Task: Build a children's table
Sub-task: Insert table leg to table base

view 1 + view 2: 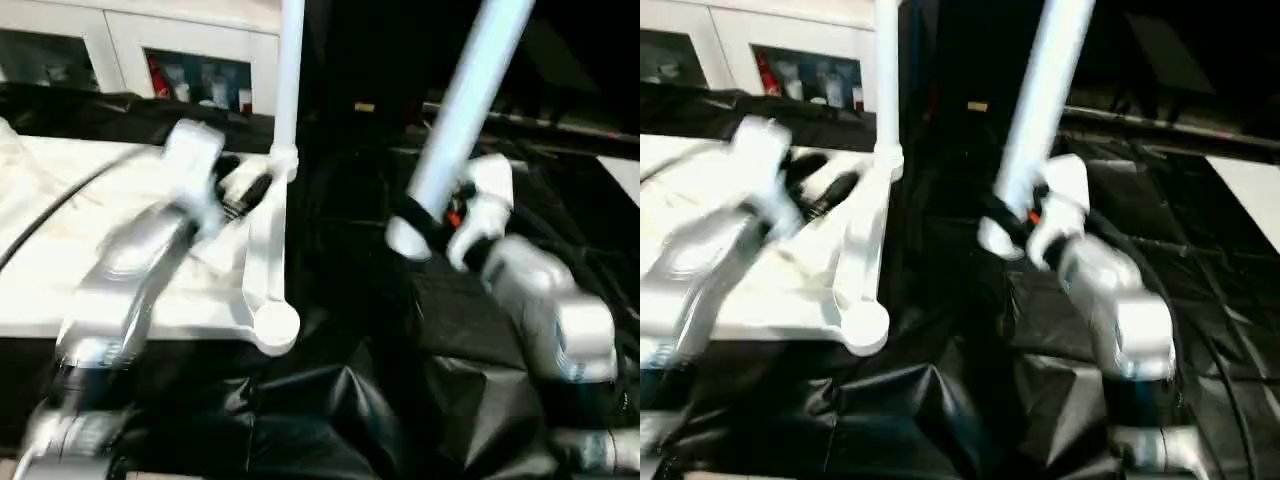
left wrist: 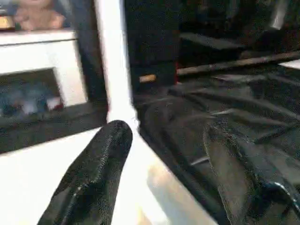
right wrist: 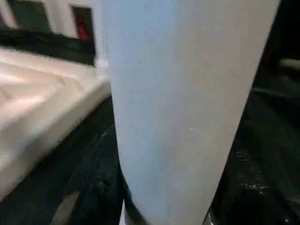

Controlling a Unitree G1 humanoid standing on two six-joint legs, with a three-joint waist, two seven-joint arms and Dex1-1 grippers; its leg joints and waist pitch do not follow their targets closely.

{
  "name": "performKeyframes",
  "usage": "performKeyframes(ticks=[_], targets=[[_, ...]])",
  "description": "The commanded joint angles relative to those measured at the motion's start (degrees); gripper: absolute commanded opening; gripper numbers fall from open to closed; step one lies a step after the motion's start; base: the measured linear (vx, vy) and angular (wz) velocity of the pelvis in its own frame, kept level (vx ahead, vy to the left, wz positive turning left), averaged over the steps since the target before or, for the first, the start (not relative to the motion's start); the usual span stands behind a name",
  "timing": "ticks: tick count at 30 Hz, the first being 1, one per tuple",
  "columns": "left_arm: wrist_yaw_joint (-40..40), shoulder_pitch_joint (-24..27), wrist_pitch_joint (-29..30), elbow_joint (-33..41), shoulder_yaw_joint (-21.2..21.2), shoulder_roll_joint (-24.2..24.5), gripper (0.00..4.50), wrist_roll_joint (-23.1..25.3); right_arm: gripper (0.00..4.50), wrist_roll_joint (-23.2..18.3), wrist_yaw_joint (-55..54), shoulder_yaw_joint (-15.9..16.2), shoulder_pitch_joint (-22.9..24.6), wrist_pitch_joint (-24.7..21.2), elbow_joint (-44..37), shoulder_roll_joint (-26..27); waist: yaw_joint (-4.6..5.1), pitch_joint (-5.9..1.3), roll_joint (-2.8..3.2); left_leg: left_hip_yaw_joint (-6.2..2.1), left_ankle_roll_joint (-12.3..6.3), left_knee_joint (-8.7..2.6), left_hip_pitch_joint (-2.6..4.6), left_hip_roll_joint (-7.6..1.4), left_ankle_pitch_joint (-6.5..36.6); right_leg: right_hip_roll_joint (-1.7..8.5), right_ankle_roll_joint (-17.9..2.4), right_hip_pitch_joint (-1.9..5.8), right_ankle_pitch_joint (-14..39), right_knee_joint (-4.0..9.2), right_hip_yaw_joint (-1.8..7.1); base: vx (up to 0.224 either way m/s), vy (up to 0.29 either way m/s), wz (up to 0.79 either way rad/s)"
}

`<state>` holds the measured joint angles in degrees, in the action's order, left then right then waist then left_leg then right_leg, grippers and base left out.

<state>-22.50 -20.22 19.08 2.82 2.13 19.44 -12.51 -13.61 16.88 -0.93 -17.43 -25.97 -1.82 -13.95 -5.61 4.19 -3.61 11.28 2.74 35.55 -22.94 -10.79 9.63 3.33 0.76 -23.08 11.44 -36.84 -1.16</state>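
The white tabletop [image 1: 262, 255] lies upside down on the left, rim up. One white leg [image 1: 291, 70] stands upright in its far right corner socket. The near right corner socket [image 1: 277, 326] holds nothing. My left gripper [image 1: 245, 192] hovers over the rim just beside the standing leg's base, and its black fingers [image 2: 93, 173] are spread open with nothing between them. Right of the tabletop, my right gripper [image 1: 430, 225] is shut on the lower end of a second white leg [image 1: 465, 100]. That leg tilts up and to the right above the black sheeting.
Crumpled black plastic sheeting [image 1: 350, 400] covers the surface around and in front of the tabletop. A white glass-fronted cabinet [image 1: 150, 50] stands at the back left. A dark cable [image 1: 50, 215] runs across the tabletop. A white panel edge [image 1: 625, 175] shows at far right.
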Motion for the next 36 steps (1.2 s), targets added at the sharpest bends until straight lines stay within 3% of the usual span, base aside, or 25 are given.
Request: performKeyframes(ticks=[1, 6, 9, 11, 14, 15, 16, 17, 19, 20, 21, 22, 23, 24, 25, 26, 27, 28, 29, 30, 31, 32, 33, 35, 36], targets=[[4.4, 1.3, -3.0, 0.9, -0.2, -2.2, 2.96, 2.2, 1.91, 2.9, -1.7, 0.0, 1.6, 4.1, -1.4, -0.1, 0.51, -4.43, 1.54, -1.54, 5.76, -4.98, 2.12, -2.25, 15.6, 3.57, -8.1, 1.76, 9.0, 4.63, 1.97, 0.000, 0.000, 0.00], [10.4, 5.3, -6.2, -0.4, -0.8, -6.3, 2.96, 4.5, 1.91, 0.9, -2.5, -1.4, 3.5, 5.3, -2.0, 2.8, 0.23, -4.04, 0.61, -1.30, 0.10, -3.99, 1.04, -2.01, 16.7, 6.80, -6.6, 2.40, 21.6, 6.81, 3.75, 0.000, 0.000, 0.00], [11.3, 7.2, -6.3, 0.8, -1.5, -6.6, 2.96, 6.5, 1.91, 1.1, -2.4, -0.2, 4.4, 6.1, -1.7, 3.5, -1.14, -4.15, -0.67, -2.99, -5.40, 0.52, -1.03, -2.15, 10.4, 13.26, -4.6, 3.93, 30.4, 9.43, 7.57, -0.006, 0.026, -0.04], [11.1, 7.4, -6.2, 1.2, -1.6, -6.8, 2.96, 6.7, 1.91, 1.2, -2.3, 0.1, 4.8, 6.6, -1.6, 3.8, -1.64, -3.98, 0.10, -4.15, -5.94, 1.16, -1.16, -2.60, 9.6, 14.26, -4.8, 3.57, 33.6, 9.84, 7.91, -0.017, 0.102, -0.12], [10.9, 7.5, -7.2, 0.7, -1.8, -7.1, 2.96, 6.7, 1.91, 1.5, -2.3, 0.0, 5.2, 7.4, -1.3, 4.3, 0.51, -4.51, 1.60, -2.15, -10.92, -4.58, 2.72, -1.33, 10.9, 5.09, -6.3, 1.23, 21.1, 6.69, 1.67, -0.017, 0.180, -0.04], [11.1, 7.5, -7.4, 0.6, -1.8, -7.3, 2.96, 6.8, 1.91, 1.5, -2.6, -0.5, 5.2, 7.3, -1.3, 4.5, 2.23, -4.44, 2.68, -1.75, -13.19, -6.39, 4.63, -0.79, 12.6, 1.45, -5.6, -0.30, 15.8, 4.11, -1.76, -0.042, 0.218, 0.09], [11.1, 7.5, -7.4, 0.6, -1.8, -7.4, 2.96, 6.8, 1.91, 1.1, -2.8, -1.0, 5.2, 7.0, -1.3, 4.8, 3.55, -4.12, 2.56, -0.61, -12.97, -8.40, 4.86, -0.84, 16.0, -0.61, -4.7, -1.36, 11.8, 0.38, -4.54, -0.042, 0.218, 0.09], [11.5, 7.4, -7.5, 0.7, -2.1, -7.6, 2.96, 7.0, 1.91, 0.6, -3.0, -1.7, 5.2, 6.8, -1.4, 5.2, 4.03, -3.88, 2.49, 0.18, -10.56, -10.28, 3.96, -1.65, 21.0, -0.23, -3.0, -0.70, 8.9, -2.42, -6.33, -0.056, 0.193, 0.17], [11.7, 7.2, -7.6, 0.8, -2.5, -7.8, 2.96, 7.3, 1.91, 0.6, -2.9, -1.8, 5.2, 7.0, -1.0, 5.4, 4.08, -3.65, 1.24, 1.47, -3.72, -11.38, 3.59, -2.48, 29.1, 3.14, -2.5, 0.51, 10.3, -0.83, -5.64, -0.079, 0.138, 0.09], [11.7, 7.2, -7.6, 0.8, -2.5, -7.8, 2.96, 7.3, 1.91, 0.6, -2.9, -1.8, 5.2, 7.0, -1.0, 5.4, 3.51, -3.88, -0.43, 2.48, -0.91, -9.27, 3.33, -1.59, 30.2, 6.60, -3.0, -0.09, 15.9, 3.40, -2.87, -0.094, 0.108, 0.21], [11.7, 7.0, -7.5, 0.7, -2.8, -8.0, 2.96, 7.6, 1.91, 1.1, -2.7, -1.5, 5.2, 7.7, -0.3, 5.3, 0.79, -4.35, -1.65, -2.45, -1.27, 7.09, 1.96, 0.47, 22.5, 20.17, -3.5, -0.01, 32.8, 12.47, 7.95, -0.042, 0.146, -0.02], [11.7, 7.0, -7.4, 0.8, -2.9, -8.0, 2.96, 7.7, 1.91, 1.1, -2.7, -1.5, 5.2, 7.7, -0.3, 5.3, 2.28, -4.22, -0.29, -9.67, 0.82, 12.34, -4.84, 2.56, 10.6, 21.12, -3.4, 4.55, 36.9, 10.41, 7.04, -0.042, 0.146, -0.02], [11.6, 7.0, -7.2, 0.9, -3.2, -7.9, 2.96, 8.0, 1.91, 1.0, -2.7, -1.5, 5.2, 7.7, -0.1, 5.4, 2.28, -4.22, -0.29, -9.67, 0.82, 12.34, -4.84, 2.56, 10.6, 21.12, -3.4, 4.55, 36.9, 10.41, 7.04, -0.022, 0.232, -0.43], [11.4, 7.5, -6.6, 1.9, -3.6, -7.8, 2.96, 8.1, 1.91, 0.9, -2.5, -1.3, 5.1, 8.3, 0.6, 5.6, 1.69, -3.58, 0.22, -9.80, 3.42, 8.36, -2.52, 1.07, 12.4, 17.05, -9.3, 4.35, 35.3, 9.82, 2.43, -0.074, 0.272, -0.23], [11.3, 7.6, -6.6, 2.1, -3.5, -7.9, 2.96, 8.1, 1.91, 1.0, -2.4, -1.3, 5.1, 8.4, 0.7, 5.7, 2.16, -3.73, 0.92, -8.35, -0.84, 2.47, 0.00, 1.27, 11.1, 12.10, -11.5, 4.10, 33.3, 9.13, -0.73, -0.074, 0.272, -0.23], [11.2, 7.9, -6.5, 2.2, -3.4, -7.7, 2.96, 8.3, 1.91, 1.3, -2.3, -1.1, 5.2, 8.7, 1.1, 5.8, 2.88, -4.02, 3.33, -8.57, -4.08, -1.28, 1.23, 1.23, 11.5, 6.81, -10.5, 2.74, 29.5, 5.65, -2.54, -0.092, 0.251, 0.15], [11.3, 8.0, -6.5, 2.2, -3.2, -7.5, 2.96, 8.4, 1.91, 1.5, -2.3, -0.8, 5.2, 8.8, 1.2, 5.8, 6.71, -4.15, 4.31, -8.33, -10.51, -5.26, 4.34, 0.67, 16.5, 0.12, -6.8, -0.87, 18.4, -1.57, -5.57, -0.095, 0.271, 0.09], [12.0, 8.0, -6.0, 2.1, -2.8, -7.5, 2.96, 8.7, 1.91, 1.4, -2.2, -0.7, 5.3, 8.9, 1.1, 5.9, 7.23, -4.02, 4.64, -8.77, -14.33, -6.38, 4.36, -0.06, 17.6, -0.17, -5.0, -0.92, 11.0, -5.50, -6.38, -0.095, 0.271, 0.09], [12.6, 7.8, -6.1, 1.8, -2.7, -7.4, 2.96, 9.4, 1.91, 1.3, -2.2, -0.8, 5.3, 8.8, 0.9, 6.0, 6.62, -3.47, 5.14, -8.42, -15.31, -6.78, 4.56, -1.43, 19.3, 0.65, -5.7, -1.49, 7.3, -4.73, -6.06, -0.104, 0.246, -0.01], [13.1, 7.6, -6.3, 1.7, -2.7, -7.3, 2.96, 9.9, 1.91, 1.2, -2.2, -0.8, 5.3, 8.7, 0.8, 6.0, 6.92, -3.68, 4.01, -8.89, -15.03, -6.73, 4.65, -2.34, 20.2, 1.50, -6.3, -0.62, 5.5, -3.44, -5.50, -0.101, 0.161, -0.01], [13.2, 7.3, -6.0, 1.5, -2.8, -7.2, 2.96, 10.3, 1.91, 1.2, -2.3, -0.9, 5.3, 8.6, 0.7, 6.0, 5.90, -3.89, 2.88, -9.48, -10.63, -6.86, 4.34, -3.20, 23.9, 4.14, -7.3, 0.96, 4.8, -0.83, -3.19, -0.101, 0.161, -0.01], [13.3, 7.0, -5.8, 1.4, -2.9, -7.2, 2.96, 10.4, 1.91, 1.2, -2.3, -0.9, 5.3, 8.5, 0.6, 5.9, 4.34, -3.18, 2.79, -8.40, 0.54, -5.10, 3.03, -2.96, 33.6, 8.17, -11.5, 1.39, 12.9, 3.32, 0.25, -0.113, 0.143, 0.07], [13.9, 6.6, -5.4, 1.0, -2.9, -7.5, 2.96, 10.7, 1.91, 1.1, -2.3, -1.0, 5.2, 8.3, 0.3, 5.9, 4.78, -3.32, 2.27, -8.52, 4.38, -4.58, 3.42, -2.76, 37.1, 7.61, -11.6, 1.27, 17.0, 3.75, 0.41, -0.117, 0.138, 0.16], [14.2, 6.3, -5.4, 0.8, -2.8, -8.1, 2.96, 10.4, 1.91, 1.1, -2.3, -1.1, 5.1, 8.1, 0.2, 5.7, 6.13, -3.09, 4.42, -12.25, 11.09, -8.44, 3.98, -7.26, 46.8, 3.30, -5.8, 1.72, 17.5, 1.84, -2.14, -0.113, 0.122, 0.11], [14.4, 6.1, -5.4, 0.6, -2.8, -8.4, 2.96, 10.2, 1.91, 1.1, -2.2, -1.1, 5.0, 8.2, 0.2, 5.6, 5.81, -3.09, 5.47, -12.69, 11.46, -12.44, 2.11, -9.56, 49.7, 1.47, -1.7, 2.43, 10.7, -4.37, -3.18, -0.103, 0.045, 0.12]])
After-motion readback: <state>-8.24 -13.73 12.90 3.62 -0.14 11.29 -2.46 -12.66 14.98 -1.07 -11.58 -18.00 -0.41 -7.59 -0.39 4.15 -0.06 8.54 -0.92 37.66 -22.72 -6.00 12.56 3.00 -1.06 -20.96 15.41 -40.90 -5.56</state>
